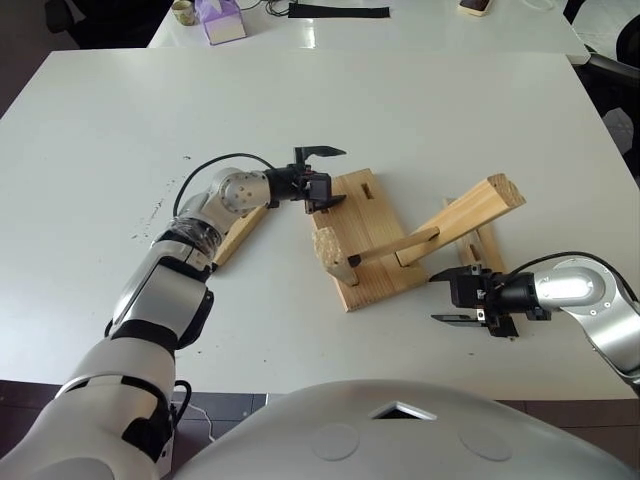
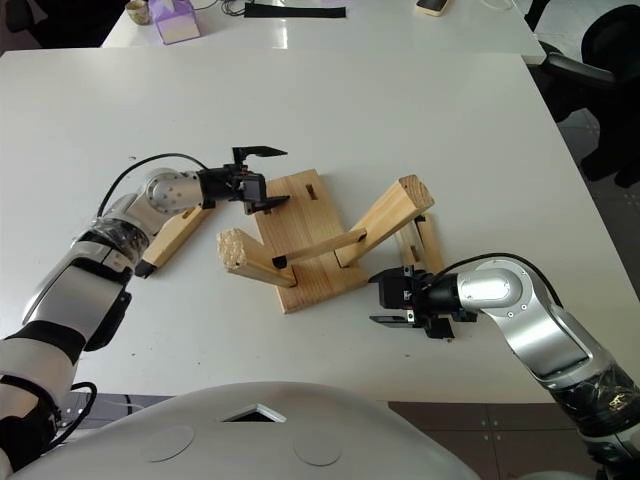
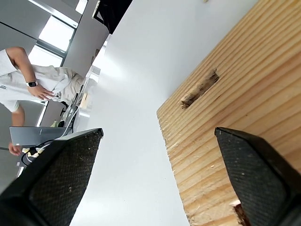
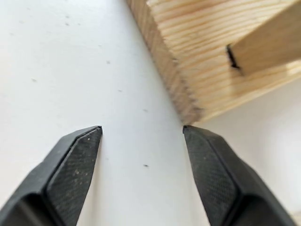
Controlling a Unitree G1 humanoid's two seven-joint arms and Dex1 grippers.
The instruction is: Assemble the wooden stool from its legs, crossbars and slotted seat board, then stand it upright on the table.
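Note:
The slotted seat board [image 1: 372, 232] lies flat in the middle of the white table [image 1: 330, 100]. Up from it stands a part-built frame: two thick legs and a thin crossbar [image 1: 392, 246] joining them. A loose wooden piece [image 1: 238, 232] lies under my left forearm, another [image 1: 488, 250] behind the right leg. My left gripper [image 1: 320, 178] is open at the board's far left corner, one finger over the board [image 3: 235, 117] near a slot [image 3: 200, 88]. My right gripper [image 1: 460, 297] is open just off the board's near right corner [image 4: 188, 61].
A second table behind holds a purple tissue box [image 1: 220, 20], a cup [image 1: 182, 12] and a dark strip [image 1: 338, 12]. A black chair [image 1: 615, 70] stands past the far right corner. Bare tabletop spreads at the far side and to the left.

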